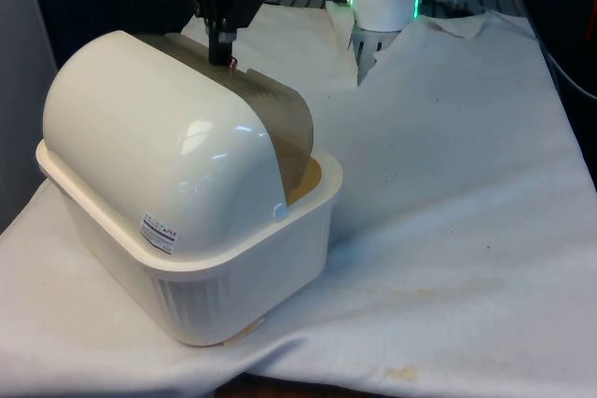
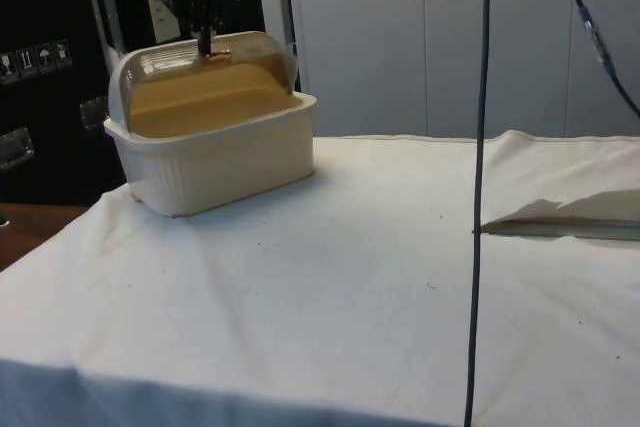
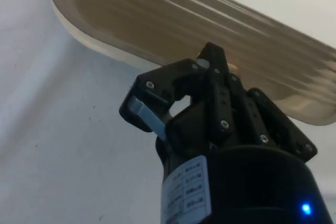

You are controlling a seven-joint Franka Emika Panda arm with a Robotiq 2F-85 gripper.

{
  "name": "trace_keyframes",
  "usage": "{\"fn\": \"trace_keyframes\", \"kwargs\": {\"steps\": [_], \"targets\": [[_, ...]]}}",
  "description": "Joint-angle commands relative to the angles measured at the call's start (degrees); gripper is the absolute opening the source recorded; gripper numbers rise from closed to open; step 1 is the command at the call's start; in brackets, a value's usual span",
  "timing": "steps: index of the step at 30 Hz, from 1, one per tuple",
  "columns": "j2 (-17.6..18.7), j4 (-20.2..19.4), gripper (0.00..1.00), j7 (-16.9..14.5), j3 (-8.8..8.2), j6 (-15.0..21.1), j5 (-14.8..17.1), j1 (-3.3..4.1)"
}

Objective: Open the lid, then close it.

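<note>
A white cloth [image 1: 466,184] covers the table; near its far corner stands a cream bread box [image 2: 215,152]. Its translucent brownish roll lid [image 1: 280,123], ribbed, likely light and slippery, wants holding at its small handle. There the gripper [image 1: 220,55] seems closed on it.

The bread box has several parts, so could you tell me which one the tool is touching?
The tinted see-through roll lid; the tool meets its top, not the white dome or tub.
</note>
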Motion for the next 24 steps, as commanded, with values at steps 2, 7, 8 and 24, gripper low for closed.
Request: {"fn": "trace_keyframes", "kwargs": {"steps": [2,7,8,24], "targets": [[-0.2,-0.3,0.0,-0.6,0.69,-0.6,0.9,-0.23],[-0.2,-0.5,0.0,-1.1,1.2,-2.2,1.4,-0.11],[-0.2,-0.5,0.0,-1.1,1.26,-2.4,1.4,-0.11],[-0.5,-3.1,0.0,-2.7,2.69,-4.1,3.6,0.4]]}}
